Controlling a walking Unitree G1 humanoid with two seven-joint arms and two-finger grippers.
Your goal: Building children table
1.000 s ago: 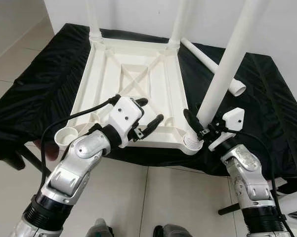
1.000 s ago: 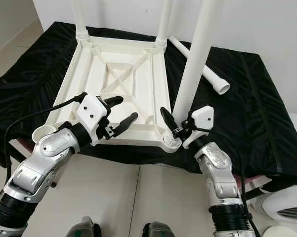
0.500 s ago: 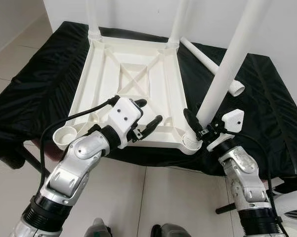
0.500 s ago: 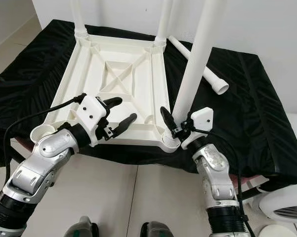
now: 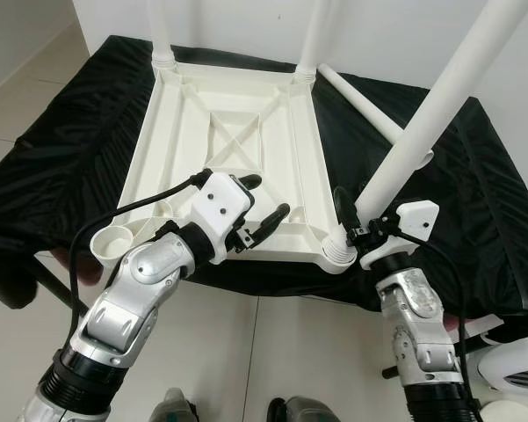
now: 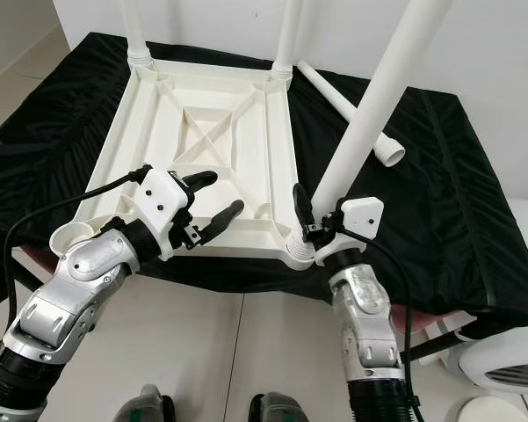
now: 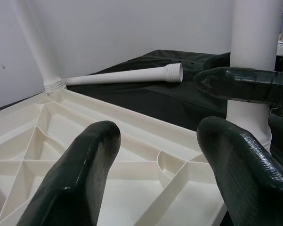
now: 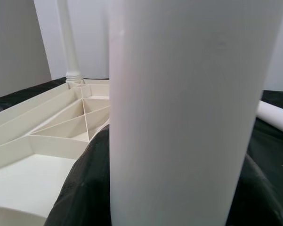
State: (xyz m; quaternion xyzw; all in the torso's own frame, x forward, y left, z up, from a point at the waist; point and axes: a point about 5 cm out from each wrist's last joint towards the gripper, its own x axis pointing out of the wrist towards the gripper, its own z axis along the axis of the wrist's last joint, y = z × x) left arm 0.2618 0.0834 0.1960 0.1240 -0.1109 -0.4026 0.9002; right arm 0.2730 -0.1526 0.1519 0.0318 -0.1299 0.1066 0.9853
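While the white plastic tabletop point(image 5: 228, 149) lies upside down on the black-draped table point(image 5: 61, 149), the right gripper point(image 5: 366, 230) is clamped round the bottom of a white leg point(image 5: 439, 97) sitting at the near right corner socket point(image 5: 336, 255). So the jaws are closed on that leg, and in the right wrist view the tube point(image 8: 188, 108) sits right between the black fingers point(image 8: 84, 188).

Biggest change from a second ago: the leg leans way more to the robot's right now. Before it was only a bit off vertical, and its top has swung out to the right since. The right wrist has turned too, with the white housing point(image 5: 413, 220) still about where it was.

The left gripper point(image 5: 262, 204) hasn't really moved. It hovers over the near edge of the tabletop, jaws spread wide, holding nothing. In the left wrist view its two fingers point(image 7: 80, 169) frame the ribbed underside, with the gripped leg's base point(image 7: 252, 61) off beyond one of them.

Two legs point(image 5: 162, 31) already stand in the far corner sockets, same as before. A fourth loose leg point(image 5: 365, 104) lies flat on the black cloth past the far right corner, untouched. The near left corner socket point(image 5: 114, 242) is empty.
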